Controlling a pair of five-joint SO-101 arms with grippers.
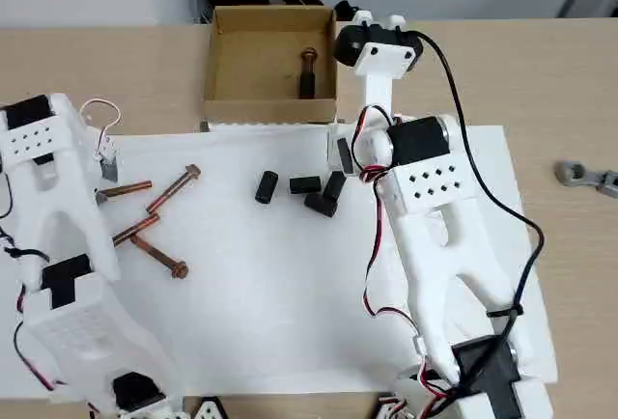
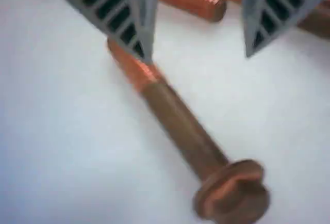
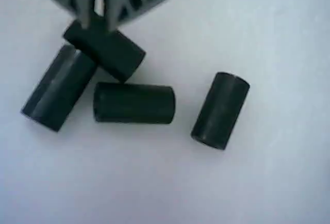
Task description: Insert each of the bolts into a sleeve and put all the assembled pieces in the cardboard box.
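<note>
Wide open: the left gripper [image 2: 197,56], its two fingers [image 2: 129,17] far apart and nothing held. Right under the tips, a copper bolt [image 2: 180,126] flat on the white sheet [image 1: 290,293], thread end by one finger, round head farther off. Ends of two more bolts just past the tips. In the high view, four loose bolts [image 1: 174,189] in a small bunch, left of the cardboard box [image 1: 272,110] and on the arms' side of it, well apart from its wall. Almost closed: the right gripper [image 3: 97,17], just a thin slit between the fingers, tips above one black sleeve [image 3: 111,53]. No real pinch on it. Same sleeve resting against a second sleeve [image 3: 56,92]. A third sleeve [image 3: 134,104] just beside those two, and a fourth sleeve [image 3: 220,110] a little apart, none of them standing up. All four near the front wall of the box, on the arms' side, toward its right half. Inside the box, one joined piece [image 1: 308,73]: a bolt with a dark sleeve on it, lying near the right wall. Far to the right of the box, a metal wrench [image 1: 587,178] on the bare wooden table [image 1: 541,71].
</note>
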